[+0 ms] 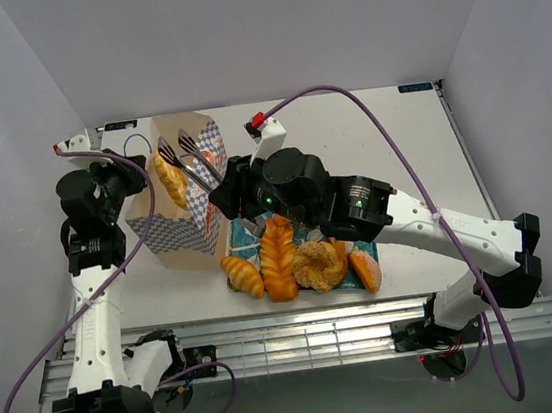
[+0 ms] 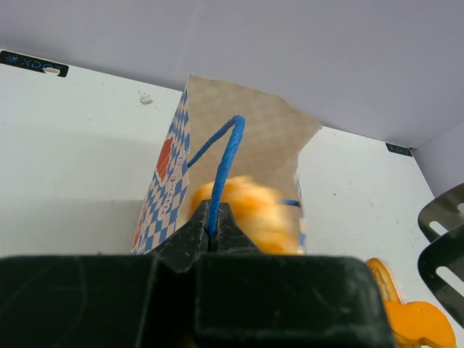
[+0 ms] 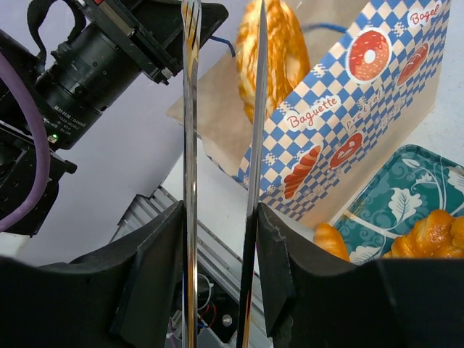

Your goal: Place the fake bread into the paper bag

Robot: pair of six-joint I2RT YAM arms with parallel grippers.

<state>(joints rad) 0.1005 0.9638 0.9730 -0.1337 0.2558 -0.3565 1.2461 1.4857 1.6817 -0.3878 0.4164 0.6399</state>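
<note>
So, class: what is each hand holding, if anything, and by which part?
The left hand pinches the paper bag by its blue cord handle. The right hand holds a pair of metal tongs by their arms, a fake bread piece beyond them.

A white table (image 1: 399, 141) sits inside plain grey walls (image 1: 254, 28). A teal tray (image 3: 395, 206) with a white leaf pattern lies near the middle, toward the near edge. A small black label (image 1: 416, 88) marks the far right corner. Metal rails (image 1: 302, 339) run along the near side.
</note>
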